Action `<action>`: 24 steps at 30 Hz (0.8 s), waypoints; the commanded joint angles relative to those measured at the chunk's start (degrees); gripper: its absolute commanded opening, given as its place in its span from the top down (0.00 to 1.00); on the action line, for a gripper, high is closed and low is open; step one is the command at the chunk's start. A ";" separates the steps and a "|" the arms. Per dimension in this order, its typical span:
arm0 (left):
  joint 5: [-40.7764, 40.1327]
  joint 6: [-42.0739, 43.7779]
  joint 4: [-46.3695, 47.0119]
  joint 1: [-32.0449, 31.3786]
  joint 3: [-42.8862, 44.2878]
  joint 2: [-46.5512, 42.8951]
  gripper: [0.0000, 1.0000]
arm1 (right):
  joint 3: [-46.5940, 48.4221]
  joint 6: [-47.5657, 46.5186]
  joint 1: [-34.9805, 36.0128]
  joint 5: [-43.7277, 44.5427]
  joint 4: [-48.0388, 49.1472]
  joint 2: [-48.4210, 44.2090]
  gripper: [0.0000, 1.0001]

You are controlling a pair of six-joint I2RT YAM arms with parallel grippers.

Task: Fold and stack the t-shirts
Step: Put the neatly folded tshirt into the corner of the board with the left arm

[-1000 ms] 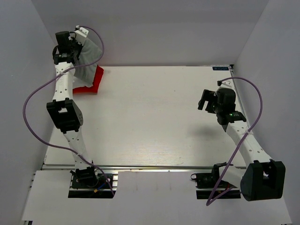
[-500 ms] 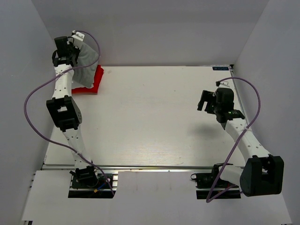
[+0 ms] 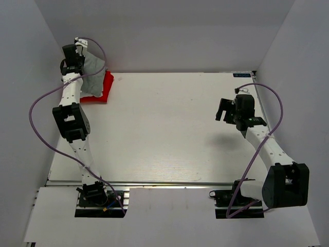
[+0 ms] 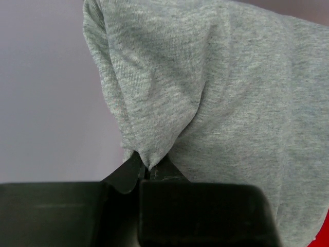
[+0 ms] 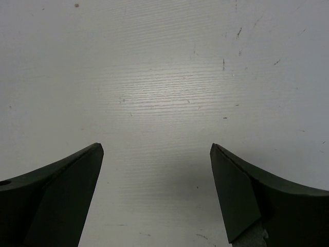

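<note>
A heather-grey t-shirt hangs bunched at the table's far left corner, over a folded red t-shirt. My left gripper is raised there and shut on a pinch of the grey t-shirt, whose cloth fills the left wrist view; the pinch sits between the jaw tips. A sliver of the red t-shirt shows at that view's lower right. My right gripper hovers at the right side of the table, open, with only bare table between its fingers. A white shirt shows between the grey and red ones.
The white table is boxed in by grey walls at the back and both sides. A purple cable loops along each arm. A small dark label sits at the far right edge.
The left gripper has lowered the grey t-shirt in the corner, so it hangs more bunched. The right arm has dipped slightly.
</note>
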 commanded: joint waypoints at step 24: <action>-11.93 -9.18 8.32 -0.67 -7.81 -5.10 0.00 | 6.07 -1.33 -0.02 -2.22 -1.73 3.55 0.10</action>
